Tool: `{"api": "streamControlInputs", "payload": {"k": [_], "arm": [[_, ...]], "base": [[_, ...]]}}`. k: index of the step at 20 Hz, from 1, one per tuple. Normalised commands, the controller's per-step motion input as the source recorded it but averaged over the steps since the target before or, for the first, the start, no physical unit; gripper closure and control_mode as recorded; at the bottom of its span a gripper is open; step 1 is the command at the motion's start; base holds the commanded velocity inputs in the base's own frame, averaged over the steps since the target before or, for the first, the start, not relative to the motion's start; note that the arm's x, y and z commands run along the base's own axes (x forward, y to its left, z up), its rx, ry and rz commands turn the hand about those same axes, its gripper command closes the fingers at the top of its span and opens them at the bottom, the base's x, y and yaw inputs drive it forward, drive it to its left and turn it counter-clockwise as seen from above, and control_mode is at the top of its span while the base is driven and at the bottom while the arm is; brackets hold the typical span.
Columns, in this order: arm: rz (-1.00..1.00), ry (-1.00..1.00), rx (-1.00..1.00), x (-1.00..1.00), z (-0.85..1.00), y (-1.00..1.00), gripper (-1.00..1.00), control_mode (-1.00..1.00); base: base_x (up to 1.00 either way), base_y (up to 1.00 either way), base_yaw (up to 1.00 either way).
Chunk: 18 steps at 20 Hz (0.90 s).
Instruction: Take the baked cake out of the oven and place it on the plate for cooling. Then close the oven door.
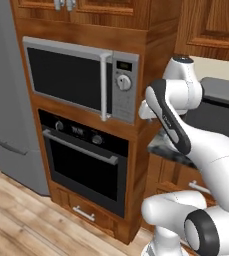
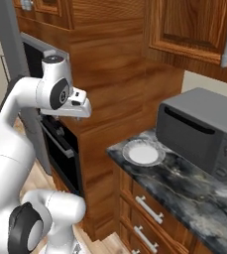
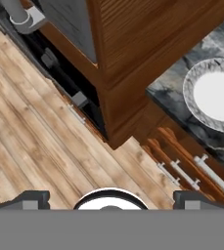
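The oven door (image 1: 86, 167), lower centre of the left base view, is shut with its bar handle (image 1: 81, 148) across the top, so the cake inside cannot be seen. The plate (image 2: 143, 153) waits mid-frame on the counter (image 2: 184, 188) in the right base view. The gripper (image 3: 111, 201), fingers spread wide and empty, should descend squarely onto that handle and pull down evenly.

My arm (image 1: 206, 150) is glossy white with rounded links, black bands at the joints, and a grey-capped wrist; my gripper (image 3: 111, 201) has dark fingertips.
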Motion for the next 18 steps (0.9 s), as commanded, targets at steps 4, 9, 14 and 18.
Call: {"api": "streamControlInputs", "payload": {"k": [4, 9, 14, 18], "arm": [[0.0, 0.0, 0.0, 0.0, 0.0, 0.0, -1.0, 1.0], [0.0, 0.0, 0.0, 0.0, 0.0, 0.0, -1.0, 1.0], [0.16, -0.18, 0.01, -0.22, -0.01, -0.28, -1.0, -1.0], [0.1, -0.15, -0.11, -0.28, -0.1, 0.04, -1.0, -1.0]], "base": [[-0.24, -0.62, 0.29], [-0.17, -0.53, 0.25], [0.0, 0.0, 0.0], [0.0, 0.0, 0.0]]}}
